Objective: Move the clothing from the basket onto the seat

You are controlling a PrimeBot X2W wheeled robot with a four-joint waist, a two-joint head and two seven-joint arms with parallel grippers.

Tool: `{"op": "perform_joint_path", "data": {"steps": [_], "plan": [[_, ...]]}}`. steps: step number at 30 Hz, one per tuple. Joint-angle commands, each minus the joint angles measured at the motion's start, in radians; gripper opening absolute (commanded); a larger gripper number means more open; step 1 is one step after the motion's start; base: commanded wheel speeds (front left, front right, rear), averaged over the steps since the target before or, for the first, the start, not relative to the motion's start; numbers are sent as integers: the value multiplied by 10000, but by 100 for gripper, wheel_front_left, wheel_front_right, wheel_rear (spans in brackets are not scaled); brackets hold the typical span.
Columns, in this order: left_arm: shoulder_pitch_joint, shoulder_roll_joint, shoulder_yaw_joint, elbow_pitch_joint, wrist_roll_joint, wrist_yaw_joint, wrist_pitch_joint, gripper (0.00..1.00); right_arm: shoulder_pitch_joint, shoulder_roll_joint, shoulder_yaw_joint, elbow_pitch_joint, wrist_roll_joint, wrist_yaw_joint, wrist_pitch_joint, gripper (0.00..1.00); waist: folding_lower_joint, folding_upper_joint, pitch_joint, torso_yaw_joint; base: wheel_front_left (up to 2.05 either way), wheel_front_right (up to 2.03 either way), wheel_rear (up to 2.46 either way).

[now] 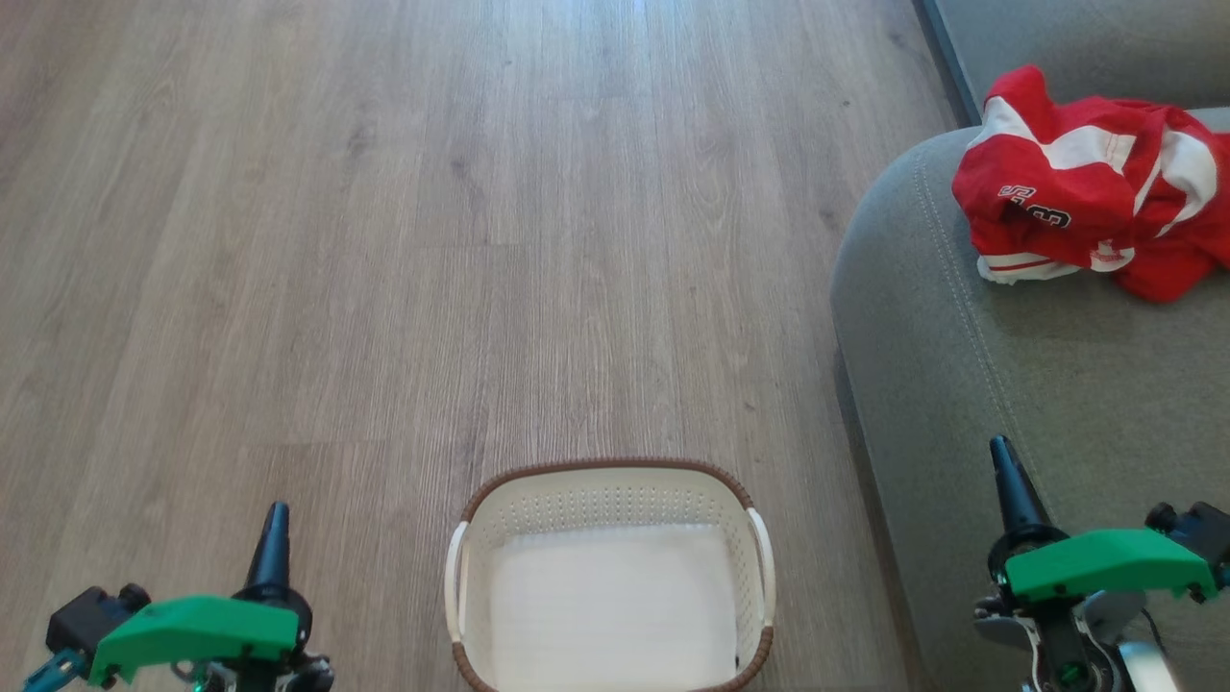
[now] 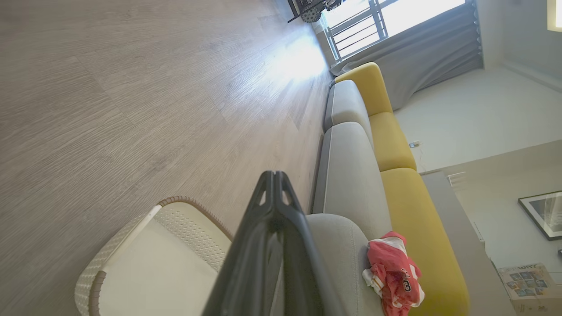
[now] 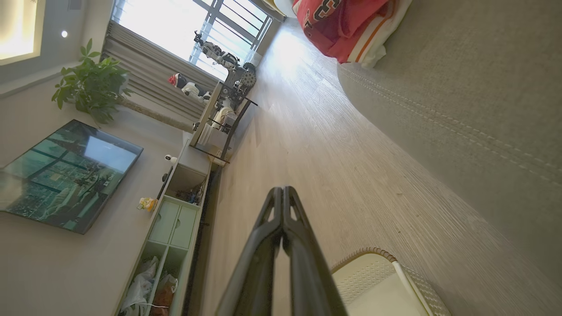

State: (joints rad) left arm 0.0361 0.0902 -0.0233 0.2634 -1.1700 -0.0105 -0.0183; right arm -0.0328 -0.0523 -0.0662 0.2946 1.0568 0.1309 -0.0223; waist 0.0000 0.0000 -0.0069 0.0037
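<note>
Left gripper point(image 1: 277, 514) hovers beside basket point(image 1: 605, 467); clothing point(image 1: 1086, 192) on seat point(image 1: 961, 384).

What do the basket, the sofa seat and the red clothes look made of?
The basket: cream moulded plastic, judging by its punched holes; brown woven-look rim. The seat: matte grey woven upholstery, stitched seam. The clothing: soft, crumpled fabric, probably synthetic sportswear.

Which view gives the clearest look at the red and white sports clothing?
The head view: the red and white fabric sports clothing lies large and sharp on the grey upholstered sofa seat. The left wrist view shows it small and distant; the right wrist view crops it at the top edge.
</note>
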Motion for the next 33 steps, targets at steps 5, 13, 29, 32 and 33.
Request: {"op": "perform_joint_path", "data": {"steps": [5, 13, 29, 32, 33], "plan": [[-661, -12, 423, -260, -657, -234, 181, 0, -537, 0, -1, -382, 832, -1, 210, 0, 0, 0, 13, -4, 0, 0, 0], [-819, -90, 616, -243, -1409, -429, 411, 0, -580, 4, -98, -405, 1778, -1, 443, 0, 0, 0, 30, -11, 0, 0, 0], [-1117, -236, 979, -211, -2826, -798, 845, 0, -663, 10, -282, -449, 3557, -1, 881, 0, 0, 0, 63, -23, 0, 0, 0], [-1177, -265, 1052, -205, -3109, -871, 931, 0, -679, 12, -319, -458, 3913, -1, 968, 0, 0, 0, 70, -26, 0, 0, 0], [-1197, -275, 1076, -203, -3203, -896, 960, 0, -684, 12, -331, -461, 4032, -1, 998, 0, 0, 0, 72, -26, 0, 0, 0]]}}
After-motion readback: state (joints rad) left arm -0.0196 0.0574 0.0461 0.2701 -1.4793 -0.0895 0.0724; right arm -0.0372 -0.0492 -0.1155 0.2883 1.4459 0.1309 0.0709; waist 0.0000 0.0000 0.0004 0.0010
